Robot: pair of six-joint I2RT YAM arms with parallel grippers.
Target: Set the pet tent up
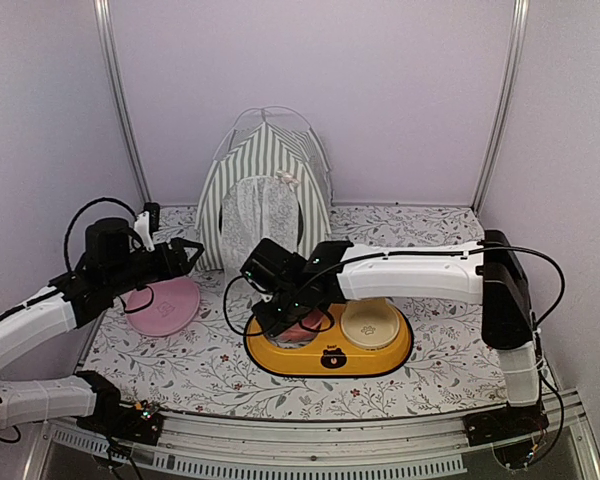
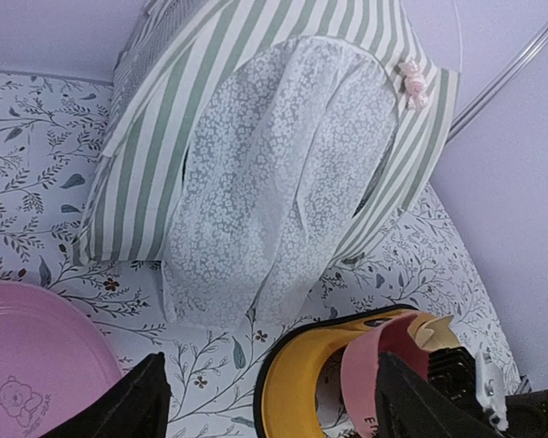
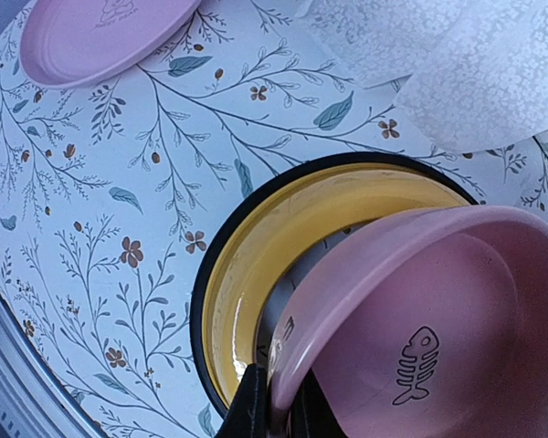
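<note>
The pet tent (image 1: 265, 190) stands upright at the back middle of the floral mat, a green-and-white striped teepee with thin white poles crossing at its top. Its white lace door curtain (image 2: 256, 182) hangs shut and faces me; a corner of the lace (image 3: 438, 73) shows in the right wrist view. My left gripper (image 1: 190, 250) is open and empty, a short way in front of the tent's left corner and aimed at the curtain (image 2: 269, 388). My right gripper (image 1: 270, 315) is shut on the rim of a pink bowl (image 3: 438, 319), held tilted over the yellow feeder's left hole (image 3: 288, 397).
A yellow two-hole feeder (image 1: 330, 355) lies at the mat's front middle, with a cream bowl (image 1: 370, 322) in its right hole. A pink plate (image 1: 165, 305) lies at the left, under the left arm. Walls and frame posts close in the back and sides.
</note>
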